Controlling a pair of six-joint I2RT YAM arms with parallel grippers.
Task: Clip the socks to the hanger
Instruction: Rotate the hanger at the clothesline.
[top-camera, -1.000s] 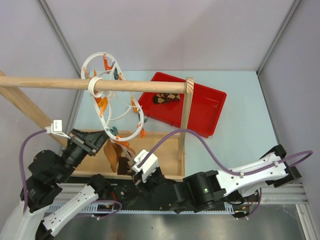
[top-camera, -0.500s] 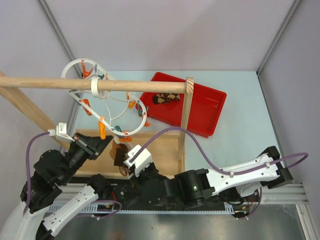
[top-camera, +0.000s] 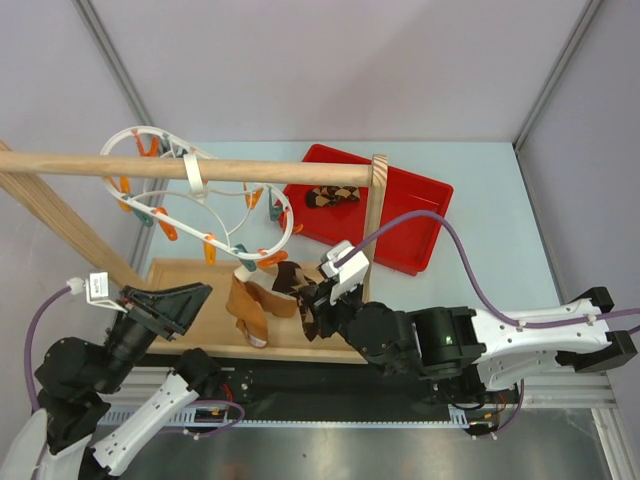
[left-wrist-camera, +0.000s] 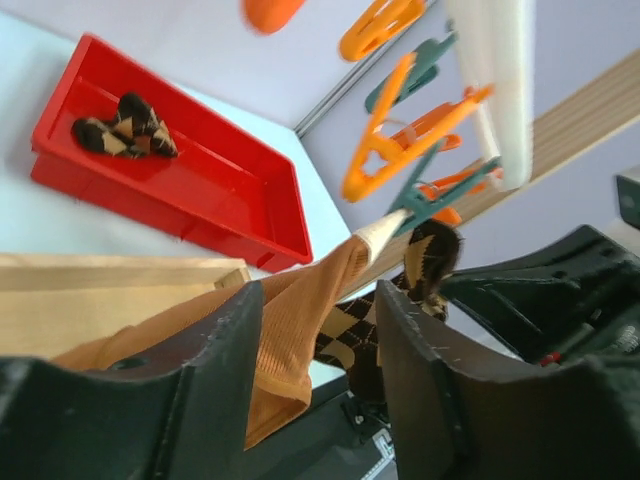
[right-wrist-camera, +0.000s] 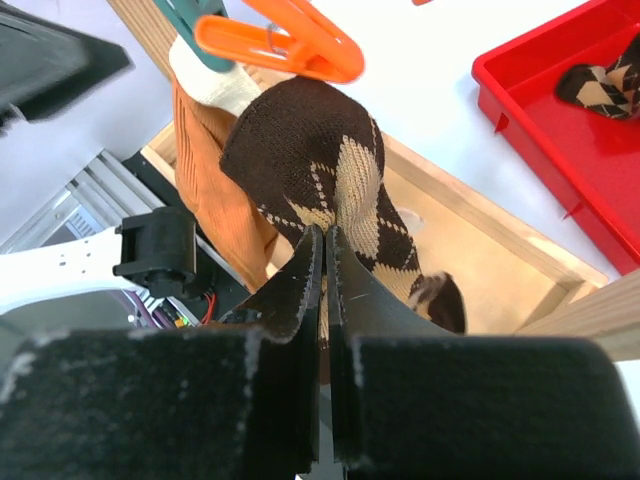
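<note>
The white wavy hanger (top-camera: 190, 172) with orange and teal pegs hangs from the wooden rod at the left. A tan-orange sock (top-camera: 245, 308) with a cream tip dangles from a teal peg (left-wrist-camera: 415, 198). Beside it is a brown argyle sock (top-camera: 300, 292), with my right gripper (right-wrist-camera: 325, 238) shut on its middle. Its top sits just under an orange peg (right-wrist-camera: 285, 45). I cannot tell whether that peg grips it. My left gripper (left-wrist-camera: 320, 350) is open and empty, low and left of the hanging socks. Another argyle sock (top-camera: 332, 196) lies in the red tray (top-camera: 420, 190).
The wooden rod (top-camera: 90, 166) runs across to an upright post (top-camera: 372, 235). It stands over a wooden base board (top-camera: 215, 328). A slanted wooden brace (top-camera: 50, 215) is at the left. The right arm's cable (top-camera: 470, 270) loops over the table.
My left gripper has opened and drawn back to the lower left. The hanger has swung left along the rod. My right gripper has carried the argyle sock rightward and away from the arm bases.
</note>
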